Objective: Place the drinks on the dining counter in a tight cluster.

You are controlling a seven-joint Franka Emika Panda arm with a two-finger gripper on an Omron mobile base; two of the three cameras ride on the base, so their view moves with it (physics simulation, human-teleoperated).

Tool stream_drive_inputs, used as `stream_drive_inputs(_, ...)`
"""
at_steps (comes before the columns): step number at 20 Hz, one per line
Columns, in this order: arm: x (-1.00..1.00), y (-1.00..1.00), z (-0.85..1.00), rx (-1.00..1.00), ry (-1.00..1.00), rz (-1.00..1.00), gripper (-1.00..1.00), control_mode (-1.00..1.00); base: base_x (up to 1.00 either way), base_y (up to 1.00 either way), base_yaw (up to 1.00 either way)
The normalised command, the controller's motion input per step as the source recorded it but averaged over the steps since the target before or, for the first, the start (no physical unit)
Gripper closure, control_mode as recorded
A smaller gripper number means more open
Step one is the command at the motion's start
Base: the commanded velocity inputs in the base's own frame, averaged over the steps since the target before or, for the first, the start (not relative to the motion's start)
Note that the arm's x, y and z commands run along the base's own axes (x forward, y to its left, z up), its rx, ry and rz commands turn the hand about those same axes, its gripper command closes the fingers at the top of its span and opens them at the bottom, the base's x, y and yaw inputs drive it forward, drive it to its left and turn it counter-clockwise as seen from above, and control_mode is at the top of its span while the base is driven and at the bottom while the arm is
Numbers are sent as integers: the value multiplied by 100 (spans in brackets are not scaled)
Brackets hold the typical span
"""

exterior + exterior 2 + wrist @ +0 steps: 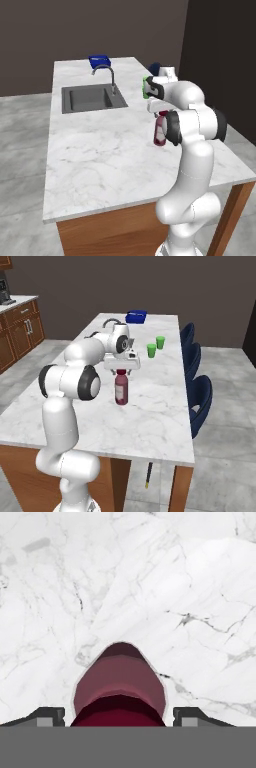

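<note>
- The gripper (121, 371) hangs straight down over the juice bottle (121, 390), just above its dark cap; in the hand view the two finger tips (46, 716) stand apart on either side of the bottle's shoulder, touching nothing, so the jaws are open and the bottle is not held.
- The juice bottle stands upright on the dining counter (150, 421), on bare marble near the robot's end of the top, nearer the stool side than the sink side.
- My guess at handling: a stout, rigid bottle, probably fairly heavy if full, with a smooth, likely slippery wall. It looks stable on its wide base but could tip if nudged high up.
- Best hold, I think, is around the neck or upper shoulder just under the cap, where the body narrows enough for the fingers; the label zone looks too wide for comfort.
- Farther off, at about one o'clock from the bottle in the right base view, two green cups (151, 350) stand near each other; they are probably drinks to move.
- Off at eleven o'clock lies the sink (92, 98) with its curved faucet (109, 75).
- At twelve o'clock, near the far end, sits a blue basket-like thing (136, 316); I cannot tell what it holds.
- Blue stools (201, 401) line the counter's three o'clock side.
</note>
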Motion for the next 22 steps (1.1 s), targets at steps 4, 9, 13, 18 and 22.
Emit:
stream_drive_inputs(4,0,0,-23,0,1,0,100,-100,0,0,0)
stream_drive_inputs(9,0,0,-1,0,0,0,100,-100,0,0,0)
stream_drive_inputs(13,0,0,0,0,0,0,100,-100,0,0,0)
stream_drive_inputs(18,0,0,0,0,0,0,-100,-100,0,0,0)
stream_drive_inputs(22,0,0,0,0,0,0,-100,-100,0,0,0)
